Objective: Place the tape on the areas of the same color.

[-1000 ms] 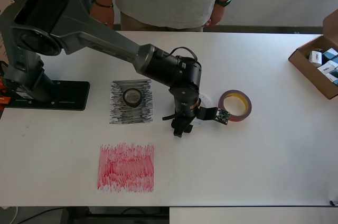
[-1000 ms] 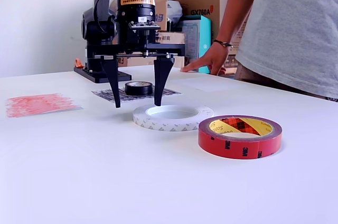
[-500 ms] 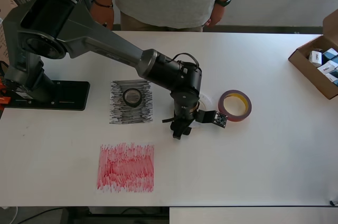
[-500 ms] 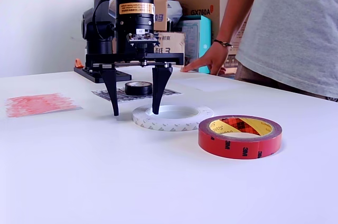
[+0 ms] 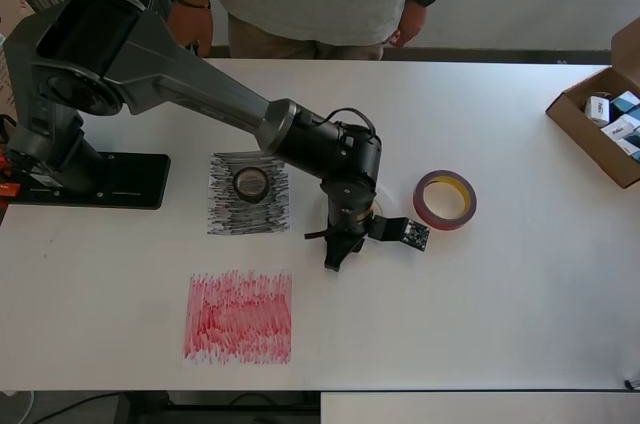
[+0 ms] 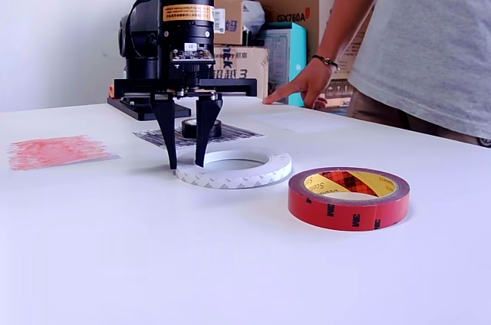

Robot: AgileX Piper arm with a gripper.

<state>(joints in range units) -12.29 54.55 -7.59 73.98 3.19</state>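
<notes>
- Dark-red tape roll (image 6: 348, 198): flat on the desk (image 6: 153, 264), nearest in the exterior view.
- White tape roll (image 6: 234, 169): flat on the desk.
- End effector (image 6: 185, 162): points straight down, fingers narrowed around the white roll's rim.
- Arm (image 5: 200, 94): reaches across from its base.
- Black tape roll (image 5: 250, 183): on the black-scribbled sheet (image 5: 249, 193).
- Red-scribbled sheet (image 5: 239, 316): bare.

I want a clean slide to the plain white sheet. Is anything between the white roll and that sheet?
Nothing visible does. The gripper is closing on the wall of the white tape roll, and only bare table lies between the roll and the white sheet. The person's hand rests just beyond that sheet.
</notes>
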